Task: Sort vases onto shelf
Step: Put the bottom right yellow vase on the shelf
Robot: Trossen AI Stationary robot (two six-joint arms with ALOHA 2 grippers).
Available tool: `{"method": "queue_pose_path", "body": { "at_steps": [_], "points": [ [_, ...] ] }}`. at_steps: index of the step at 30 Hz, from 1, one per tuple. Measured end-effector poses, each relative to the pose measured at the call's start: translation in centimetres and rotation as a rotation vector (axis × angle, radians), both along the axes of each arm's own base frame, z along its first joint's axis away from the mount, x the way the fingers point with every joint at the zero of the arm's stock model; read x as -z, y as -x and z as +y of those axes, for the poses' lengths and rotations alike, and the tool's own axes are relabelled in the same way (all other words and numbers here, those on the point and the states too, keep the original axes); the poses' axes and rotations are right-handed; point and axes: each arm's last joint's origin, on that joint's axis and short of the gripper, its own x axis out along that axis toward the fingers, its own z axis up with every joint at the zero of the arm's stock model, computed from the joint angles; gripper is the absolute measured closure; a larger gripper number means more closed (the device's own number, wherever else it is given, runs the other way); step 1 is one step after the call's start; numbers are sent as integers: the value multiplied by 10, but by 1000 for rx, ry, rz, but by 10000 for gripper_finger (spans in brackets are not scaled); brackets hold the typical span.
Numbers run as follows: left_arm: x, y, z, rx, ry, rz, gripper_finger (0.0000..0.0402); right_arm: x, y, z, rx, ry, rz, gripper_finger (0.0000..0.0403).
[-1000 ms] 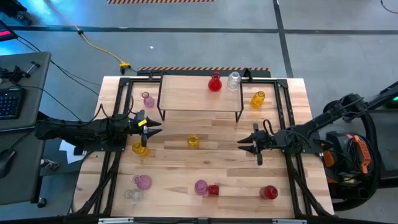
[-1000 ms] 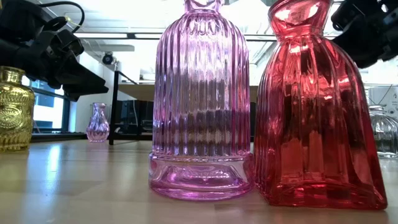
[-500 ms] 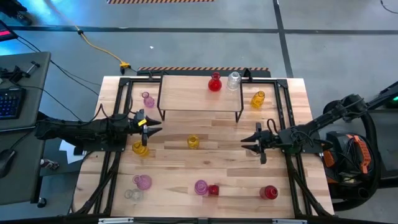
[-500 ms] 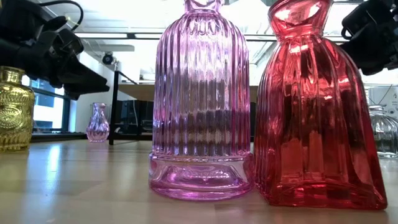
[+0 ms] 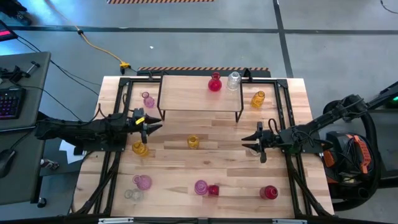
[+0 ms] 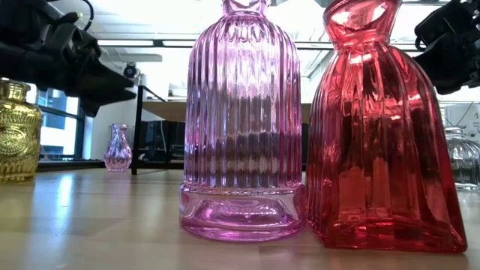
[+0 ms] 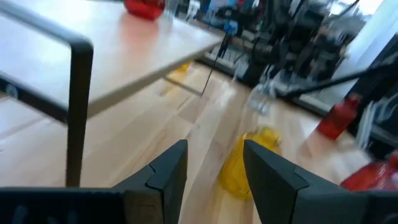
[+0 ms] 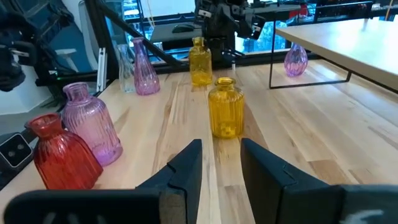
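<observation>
The left gripper point(image 5: 151, 124) hovers over the left side of the table with its fingers point(image 7: 165, 171) parted by a narrow gap and nothing between them, just off the shelf's near-left leg. Right beneath and slightly nearer sits a yellow vase point(image 5: 140, 148), untouched. The right gripper point(image 5: 250, 142) faces it from the right side of the table, fingers point(image 8: 186, 165) likewise a little apart and empty, aimed toward the yellow ribbed vase point(image 5: 193, 142) standing alone mid-table.

Now the shelf point(image 5: 186, 93): a light-wood board on black wire legs at the far side, carrying a red vase point(image 5: 214, 83) and a clear vase point(image 5: 234, 81) side by side near its right end. Just off its right end, down on the table, stands an amber vase point(image 5: 258, 99); off its left end, a small pink vase point(image 5: 148, 99).

Along the near edge, a pink ribbed vase point(image 5: 201, 187) touches or nearly touches a red ribbed vase point(image 5: 213, 190); in the low view these two fill the frame. Further right is another red vase point(image 5: 268, 192); at the near-left corner a pink bulbous vase point(image 5: 143, 182) sits beside a clear one point(image 5: 131, 194).

Beyond the table, a keyboard point(image 5: 10, 102) rests on a desk at left.
</observation>
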Motion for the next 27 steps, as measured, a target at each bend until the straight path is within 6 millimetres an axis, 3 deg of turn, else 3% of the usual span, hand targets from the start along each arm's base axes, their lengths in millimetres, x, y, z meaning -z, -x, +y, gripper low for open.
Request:
{"method": "queue_pose_path", "body": {
  "at_steps": [6, 16, 21, 27],
  "points": [
    [-27, -3, 0, -1, 12, -46, 254, 0, 0, 0, 1, -3, 0, 308],
    [-97, -17, 4, -76, 74, 21, 254, 0, 0, 0, 1, -3, 1, 308],
    [-127, -34, 8, -90, 81, 129, 254, 0, 0, 0, 1, -2, 2, 308],
    [-146, -66, 10, -58, 97, 269, 254, 0, 0, 0, 1, -2, 3, 308]
  ]
}}
